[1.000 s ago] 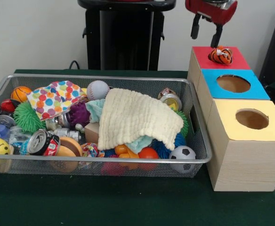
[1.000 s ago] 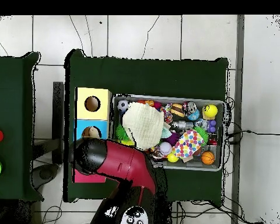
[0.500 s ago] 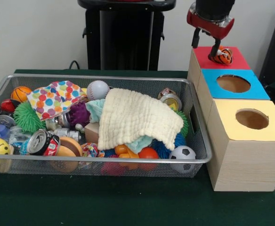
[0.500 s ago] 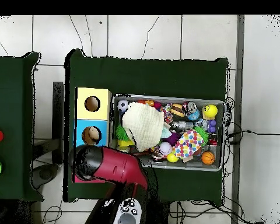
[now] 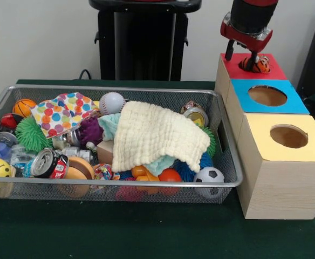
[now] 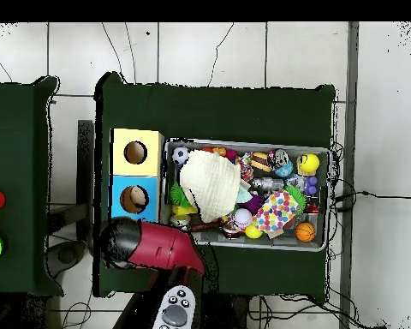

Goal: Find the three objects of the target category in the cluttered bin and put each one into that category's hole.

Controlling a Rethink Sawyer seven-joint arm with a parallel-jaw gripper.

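An orange, black-striped tiger ball (image 5: 256, 65) sits on the red-topped box (image 5: 271, 73) at the far right, over where its hole would be. My gripper (image 5: 240, 58) hangs at a slant over that box, open. Its right finger (image 5: 253, 56) is in front of the ball and may be touching it; the left finger stands clear over the box's left edge. Nothing is held between them. In the overhead view the red arm (image 6: 153, 244) covers the red box and hides the gripper. The wire bin (image 5: 114, 89) is piled with toys, cans and cloths.
A blue-topped box (image 5: 295, 103) and a yellow-topped box (image 5: 308, 147) stand in a row nearer than the red one, each with a round hole. In the bin a cream cloth (image 5: 157, 135) covers the middle, a dotted cloth (image 5: 63, 110) lies at the left, and balls lie around them.
The gripper has come down from above the red box until its fingers are level with the tiger ball. In the overhead view the arm has drawn back toward the base.
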